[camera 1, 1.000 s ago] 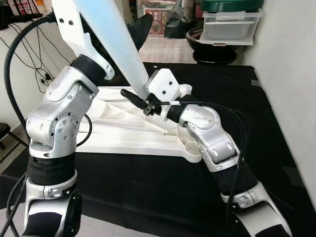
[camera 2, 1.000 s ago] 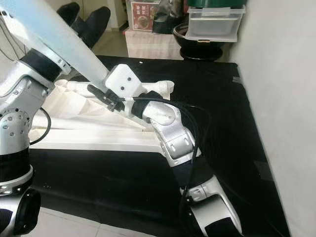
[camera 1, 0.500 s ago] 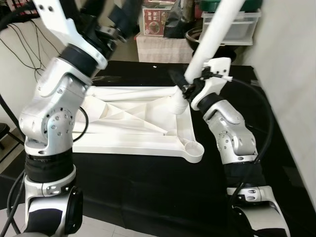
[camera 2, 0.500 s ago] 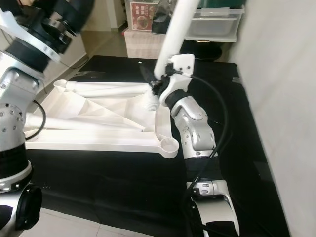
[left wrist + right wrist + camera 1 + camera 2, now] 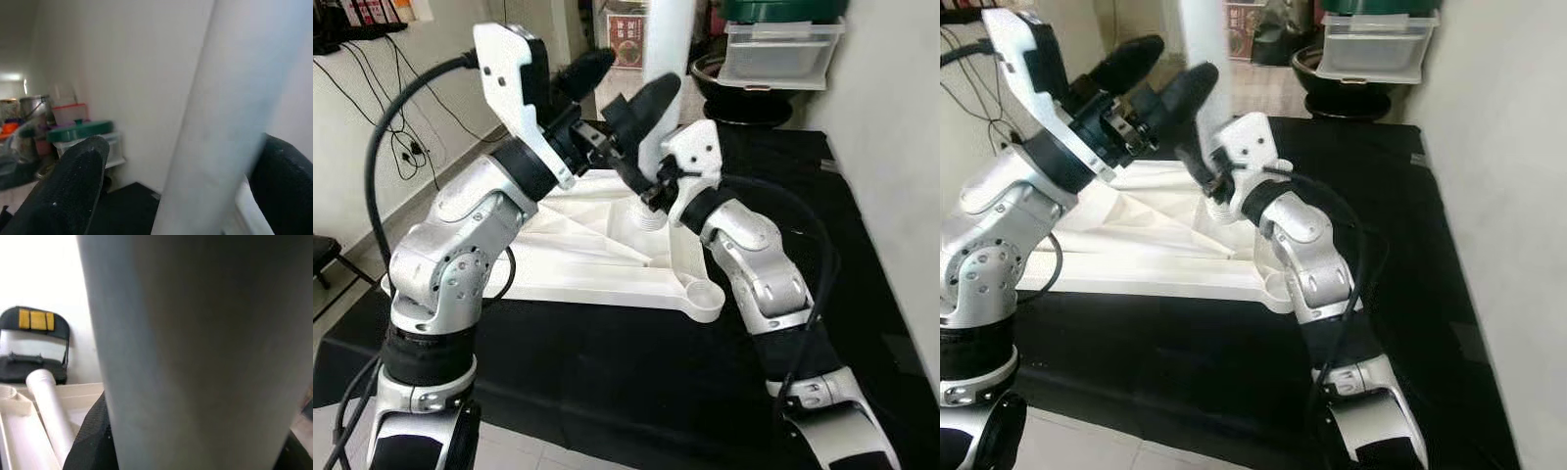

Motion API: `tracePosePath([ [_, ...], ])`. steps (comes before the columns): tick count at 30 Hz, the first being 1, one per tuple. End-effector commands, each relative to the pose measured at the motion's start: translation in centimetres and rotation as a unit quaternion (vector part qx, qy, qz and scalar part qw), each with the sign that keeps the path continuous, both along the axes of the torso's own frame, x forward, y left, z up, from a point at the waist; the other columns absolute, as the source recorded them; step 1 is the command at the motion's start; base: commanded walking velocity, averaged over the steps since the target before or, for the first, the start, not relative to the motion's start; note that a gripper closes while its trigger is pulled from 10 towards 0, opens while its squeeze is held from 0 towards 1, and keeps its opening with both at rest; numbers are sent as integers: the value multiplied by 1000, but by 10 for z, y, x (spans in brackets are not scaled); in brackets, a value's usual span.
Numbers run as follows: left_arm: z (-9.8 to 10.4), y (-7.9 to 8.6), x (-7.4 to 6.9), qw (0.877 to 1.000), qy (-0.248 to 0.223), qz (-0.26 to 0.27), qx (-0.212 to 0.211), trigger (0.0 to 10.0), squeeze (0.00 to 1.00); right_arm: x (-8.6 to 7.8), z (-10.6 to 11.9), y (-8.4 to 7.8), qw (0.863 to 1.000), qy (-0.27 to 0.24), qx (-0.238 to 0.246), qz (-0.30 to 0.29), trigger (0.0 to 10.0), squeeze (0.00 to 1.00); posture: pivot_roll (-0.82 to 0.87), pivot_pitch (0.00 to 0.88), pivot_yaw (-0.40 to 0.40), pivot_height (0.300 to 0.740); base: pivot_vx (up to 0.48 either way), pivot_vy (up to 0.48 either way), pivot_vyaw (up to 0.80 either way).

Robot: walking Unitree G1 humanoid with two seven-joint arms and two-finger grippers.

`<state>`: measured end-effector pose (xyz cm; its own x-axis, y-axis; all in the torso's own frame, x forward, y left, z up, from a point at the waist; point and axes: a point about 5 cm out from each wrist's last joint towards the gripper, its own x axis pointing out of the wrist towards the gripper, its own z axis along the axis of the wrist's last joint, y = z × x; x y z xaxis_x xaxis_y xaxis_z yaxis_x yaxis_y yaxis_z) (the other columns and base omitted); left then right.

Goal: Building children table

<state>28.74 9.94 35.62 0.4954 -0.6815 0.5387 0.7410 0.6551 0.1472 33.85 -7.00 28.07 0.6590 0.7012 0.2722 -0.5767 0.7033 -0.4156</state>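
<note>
over tabletop (image 5: pixel 607 245): leg (image 5: pixel 668 59) upright (long axis vertical).

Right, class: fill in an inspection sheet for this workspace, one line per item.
Surface: black mat.
Job's things: white table top lying upside down; white leg held upright in the air above it.
Clutter: nothing seen.
Grippers: left gripper open, fingers either side of the leg; right gripper low on the leg, holding it.
Cables: black cable along right arm.
Surroundings: plastic bin, white wall.
</note>
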Motion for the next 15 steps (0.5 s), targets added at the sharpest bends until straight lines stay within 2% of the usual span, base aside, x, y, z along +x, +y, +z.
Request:
tracePosePath([
  [1, 0, 4, 5, 1000, 2, 19, 12, 10000, 0, -9, 5, 9, 999, -33, -17, 28, 10000, 0, 4, 16, 44, 740, 0, 0, 0],
  [2, 2, 4, 7, 999, -7, 34, 20, 10000, 0, -15, 1, 17, 997, -39, -37, 52, 10000, 0, 3, 14, 44, 740, 0, 0, 0],
  [7, 6, 5, 8, 998, -20, 50, 20, 10000, 0, -17, -3, 20, 996, -38, -49, 62, 10000, 0, 3, 14, 44, 740, 0, 0, 0],
  [9, 12, 5, 10, 992, -57, 100, 48, 10000, 0, -16, -13, 23, 995, -24, -71, 60, 10000, 0, 7, 9, 41, 740, 0, 0, 0],
  [10, 14, 4, 10, 991, -65, 108, 51, 5922, 0, -16, -16, 24, 995, -20, -77, 57, 10000, 0, 8, 9, 42, 740, 0, 0, 0],
  [12, 15, 3, 9, 990, -69, 111, 51, 5922, 0, -16, -17, 24, 995, -18, -80, 54, 10000, 0, 8, 9, 42, 740, 0, 0, 0],
  [13, 16, 2, 8, 990, -75, 111, 52, 0, 0, -16, -20, 24, 995, -16, -84, 53, 10000, 0, 10, 5, 40, 740, 0, 0, 0],
  [15, 17, 1, 9, 989, -75, 114, 53, 0, 0, -16, -20, 24, 995, -16, -86, 51, 10000, 0, 10, 5, 39, 740, 0, 0, 0],
])
